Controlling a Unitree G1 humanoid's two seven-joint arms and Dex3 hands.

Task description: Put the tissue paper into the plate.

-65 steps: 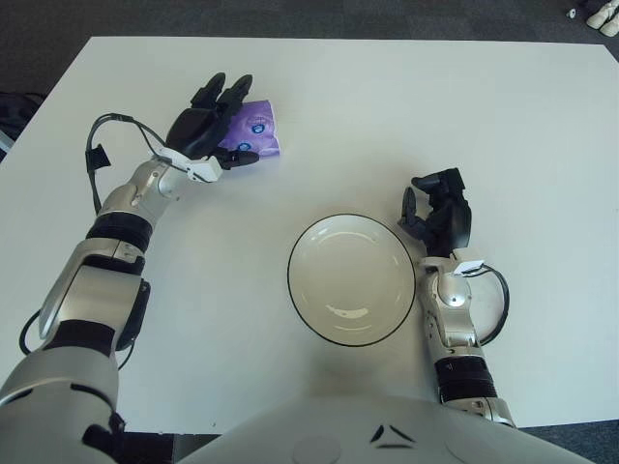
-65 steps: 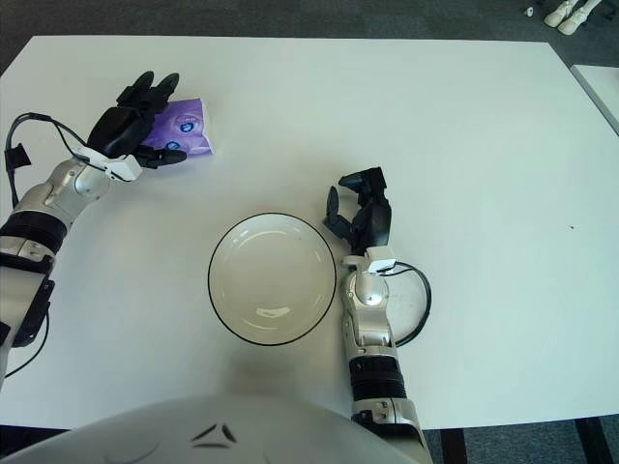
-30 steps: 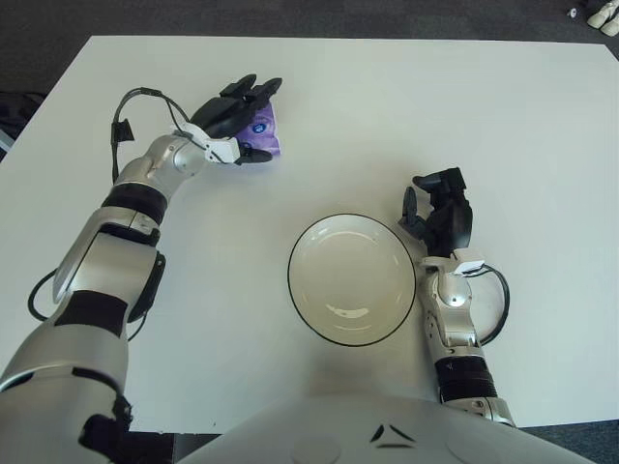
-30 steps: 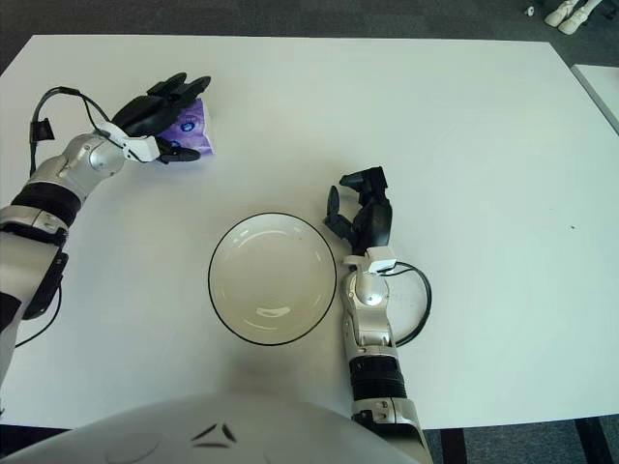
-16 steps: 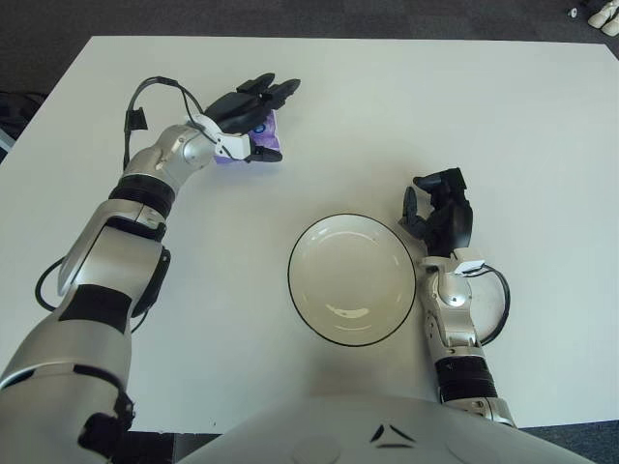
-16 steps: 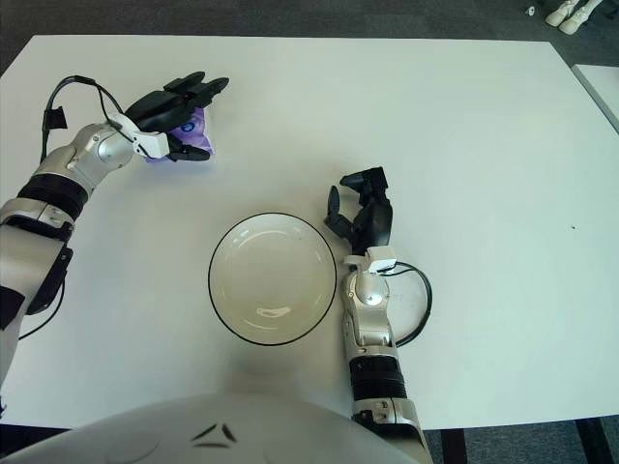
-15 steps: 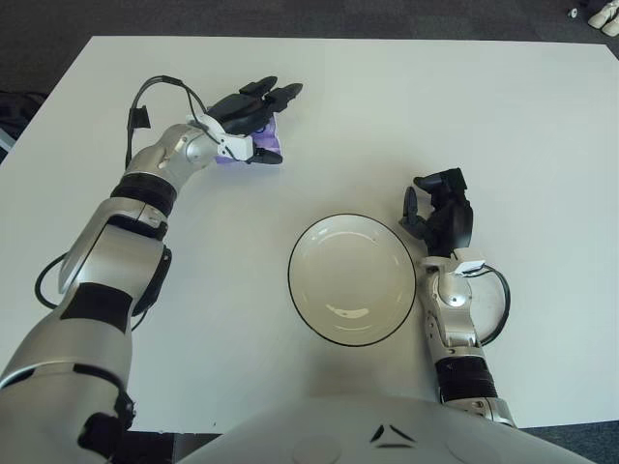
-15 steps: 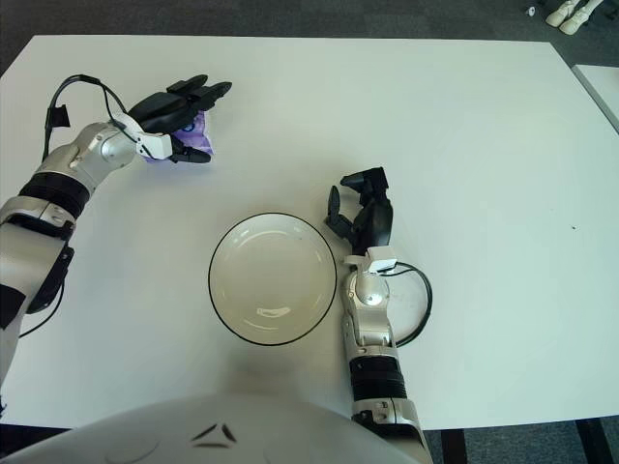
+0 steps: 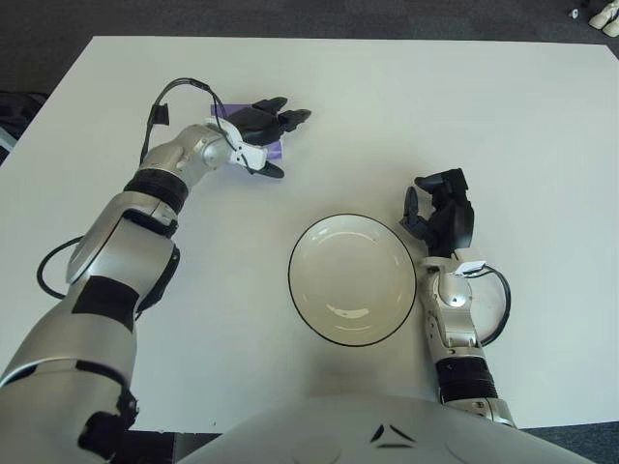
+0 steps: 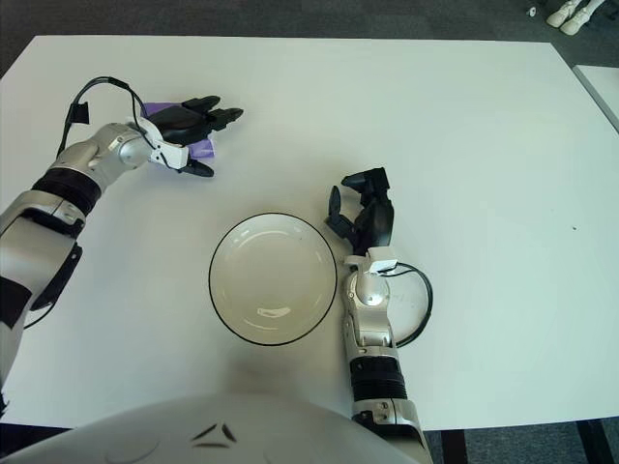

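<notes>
The tissue paper is a purple packet (image 9: 275, 149) lying on the white table at the far left, mostly hidden under my left hand. My left hand (image 9: 287, 143) lies over it with the fingers stretched out flat across its top and the thumb at its near side. The packet rests on the table. The plate (image 9: 352, 280) is a white bowl-like dish with a dark rim, empty, near the table's front middle. My right hand (image 9: 437, 215) stands parked just right of the plate, fingers curled, holding nothing.
The white table (image 9: 503, 116) extends wide to the right and back. A black cable (image 9: 179, 89) loops off my left wrist. Dark floor lies beyond the table's far edge, with pale shoes (image 9: 607, 14) at the top right corner.
My left hand has swung to the right and turned flatter over the packet, its fingers now reaching past the packet's right edge. The packet, plate and right hand have not moved.
</notes>
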